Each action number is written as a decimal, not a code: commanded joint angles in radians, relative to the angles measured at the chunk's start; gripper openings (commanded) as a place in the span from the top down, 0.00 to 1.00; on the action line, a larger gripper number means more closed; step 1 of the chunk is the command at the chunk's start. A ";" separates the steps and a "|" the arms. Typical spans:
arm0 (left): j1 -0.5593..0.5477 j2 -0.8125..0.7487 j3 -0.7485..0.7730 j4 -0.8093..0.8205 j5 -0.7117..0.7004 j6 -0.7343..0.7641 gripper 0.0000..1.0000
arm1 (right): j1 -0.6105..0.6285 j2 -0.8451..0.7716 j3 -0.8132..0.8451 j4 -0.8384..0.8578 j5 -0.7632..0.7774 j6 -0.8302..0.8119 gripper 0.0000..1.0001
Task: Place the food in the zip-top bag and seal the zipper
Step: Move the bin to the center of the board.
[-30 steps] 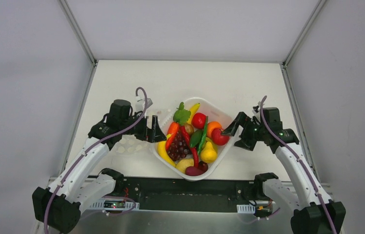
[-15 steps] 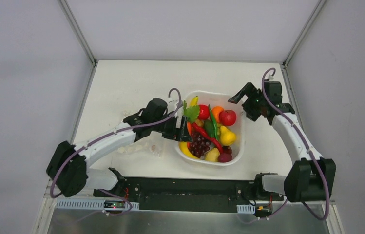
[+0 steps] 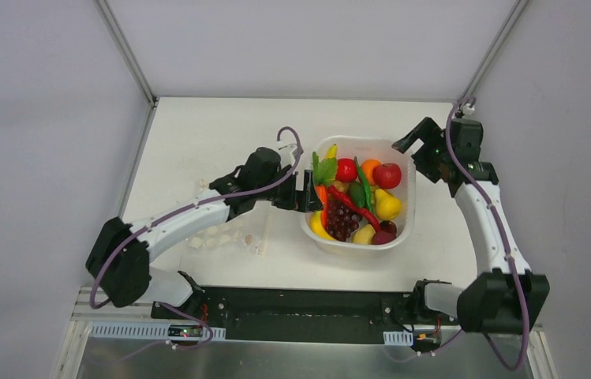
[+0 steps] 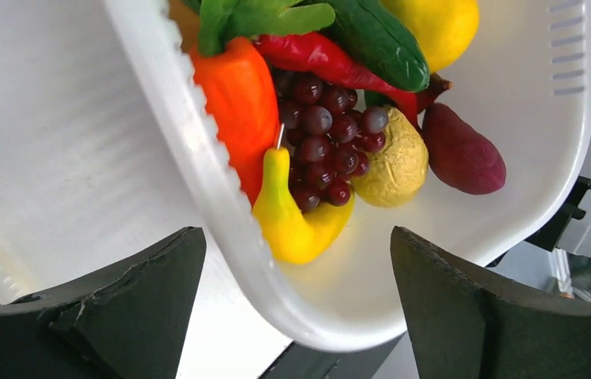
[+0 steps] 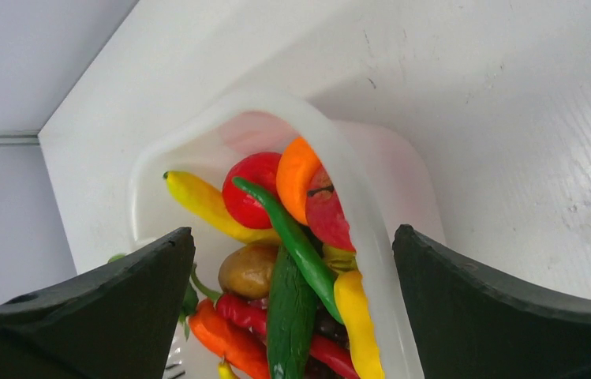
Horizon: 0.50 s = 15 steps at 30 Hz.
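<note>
- The bag (image 3: pixel 229 237) lies flat on the table (image 3: pixel 197 134), left of the basket (image 3: pixel 353 245) and apart from it, under the left arm's forearm.
- Its long axis seems to run left to right. It is clear film with rows of white dots, and a little crumpled.
- I cannot tell which short edge carries the zipper.
- The food (image 3: pixel 355 197) is all heaped in the basket, right of centre. It is glossy moulded plastic, some pieces rounded and some long.
- The carrot (image 4: pixel 241 103) lies far to near along the left wall, with its leafy end towards the far side.
- The red chilli (image 3: pixel 355 210) slants from far left to near right across the dark, beaded grapes (image 4: pixel 323 142).
- A thin green bean (image 5: pixel 296 241) runs far to near through the middle of the heap.
- The basket is white, smooth plastic, a rounded square with slots in its wall.
- The left gripper (image 4: pixel 293 237) stands wide open at the basket's left rim, one finger outside and one over the inside. It holds nothing.
- The right gripper (image 5: pixel 288 234) also gapes wide at the far right corner, and the rim shows between its fingers. I cannot tell whether it touches the rim.
</note>
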 commanded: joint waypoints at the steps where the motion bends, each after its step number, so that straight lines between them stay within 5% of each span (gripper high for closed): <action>1: -0.009 -0.150 -0.083 -0.060 -0.159 0.066 0.10 | 0.008 -0.164 -0.112 0.067 -0.049 0.011 0.00; 15: -0.009 -0.176 -0.121 -0.039 -0.095 0.087 0.11 | 0.008 -0.055 -0.139 0.138 -0.034 -0.025 0.00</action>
